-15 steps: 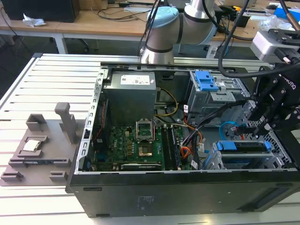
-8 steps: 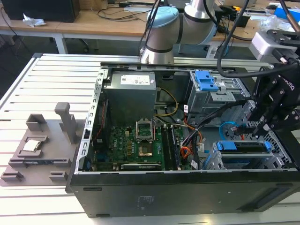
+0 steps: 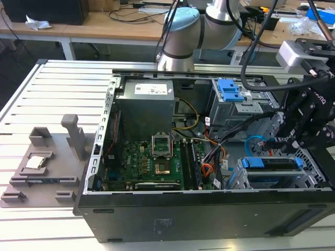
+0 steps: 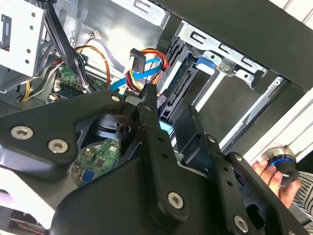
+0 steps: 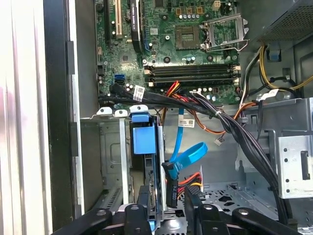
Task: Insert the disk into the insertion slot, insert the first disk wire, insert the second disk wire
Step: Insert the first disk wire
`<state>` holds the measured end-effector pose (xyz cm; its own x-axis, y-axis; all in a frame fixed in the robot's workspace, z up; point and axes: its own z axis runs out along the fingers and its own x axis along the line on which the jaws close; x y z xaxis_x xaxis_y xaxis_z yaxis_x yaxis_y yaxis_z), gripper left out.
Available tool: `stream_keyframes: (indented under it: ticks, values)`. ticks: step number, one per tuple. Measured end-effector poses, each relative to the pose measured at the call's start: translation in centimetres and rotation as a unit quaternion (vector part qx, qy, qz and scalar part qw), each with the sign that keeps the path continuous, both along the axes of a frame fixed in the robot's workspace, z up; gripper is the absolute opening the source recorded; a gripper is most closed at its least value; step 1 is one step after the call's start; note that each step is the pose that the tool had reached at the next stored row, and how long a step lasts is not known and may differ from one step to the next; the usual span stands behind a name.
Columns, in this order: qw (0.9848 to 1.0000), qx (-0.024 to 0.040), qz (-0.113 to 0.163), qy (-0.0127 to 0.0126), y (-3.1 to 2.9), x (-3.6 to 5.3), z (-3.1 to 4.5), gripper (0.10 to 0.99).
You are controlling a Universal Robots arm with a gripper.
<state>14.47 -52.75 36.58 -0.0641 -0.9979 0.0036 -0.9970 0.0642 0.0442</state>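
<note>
The claw (image 5: 167,197), part-open, straddles the blue wire's (image 5: 188,154) black plug (image 5: 170,178) just beside the disk (image 5: 143,139), apparently seated in the slot (image 5: 110,147); seemingly the first-wire step, needing the plug square to the disk's socket.

Pale slatted metal table (image 3: 57,94), light wooden workbenches (image 3: 120,26) behind strewn with cables (image 3: 131,11), dark floor (image 3: 26,55) beneath

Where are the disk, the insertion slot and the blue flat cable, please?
the disk (image 5: 143,139): first wrist view, on its blue bracket tab.
the insertion slot (image 5: 110,149): first wrist view, on its silver metal wall.
the blue flat cable (image 5: 193,152): first wrist view, on its loop.
</note>
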Motion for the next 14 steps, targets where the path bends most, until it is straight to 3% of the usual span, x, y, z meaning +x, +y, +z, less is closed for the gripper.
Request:
stream_keyframes:
  ticks: [5, 8, 14]
  values:
    - [1.0000, 0.0000, 0.000, 0.0000, 0.01, 0.00, -0.58, 0.420]
    - [1.0000, 0.0000, 0.000, 0.0000, 0.01, -0.42, -0.96, 0.420]
    - [1.0000, 0.0000, 0.000, 0.0000, 0.01, -0.41, -1.02, 0.404]
